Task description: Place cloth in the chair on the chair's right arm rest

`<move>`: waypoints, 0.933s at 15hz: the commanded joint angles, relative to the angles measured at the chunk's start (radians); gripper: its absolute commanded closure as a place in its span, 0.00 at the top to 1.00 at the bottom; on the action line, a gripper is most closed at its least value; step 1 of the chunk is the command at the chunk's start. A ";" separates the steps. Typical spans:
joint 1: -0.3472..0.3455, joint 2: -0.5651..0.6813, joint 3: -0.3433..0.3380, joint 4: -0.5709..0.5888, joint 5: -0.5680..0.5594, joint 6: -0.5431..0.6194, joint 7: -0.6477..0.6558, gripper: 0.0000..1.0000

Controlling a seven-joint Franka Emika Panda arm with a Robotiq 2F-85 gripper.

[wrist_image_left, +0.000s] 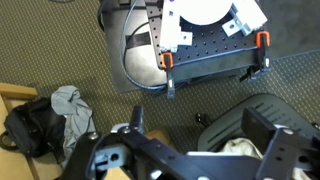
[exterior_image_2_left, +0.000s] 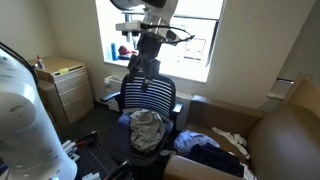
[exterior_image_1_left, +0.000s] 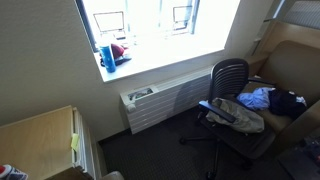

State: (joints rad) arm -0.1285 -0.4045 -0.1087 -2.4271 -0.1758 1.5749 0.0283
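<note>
Above the office chair (exterior_image_2_left: 150,97), the gripper (exterior_image_2_left: 138,80) hangs with its fingers spread wide, holding nothing. Below it and toward the chair's front, the grey cloth (exterior_image_2_left: 148,128) lies crumpled on the seat with no clear long axis. I judge the reach goes down and forward.

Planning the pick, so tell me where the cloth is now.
In both exterior views the cloth lies heaped on the seat of the chair, in front of its mesh back, with the brown armchair alongside.
</note>
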 commanded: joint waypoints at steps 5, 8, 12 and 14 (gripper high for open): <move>0.138 0.235 0.179 0.006 0.127 0.111 0.343 1.00; 0.153 0.239 0.185 -0.014 0.113 0.119 0.346 1.00; 0.196 0.392 0.239 -0.038 0.163 0.358 0.527 1.00; 0.245 0.472 0.280 -0.021 0.143 0.484 0.589 1.00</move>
State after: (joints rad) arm 0.0567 -0.0593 0.1190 -2.4679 -0.0317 1.9135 0.5279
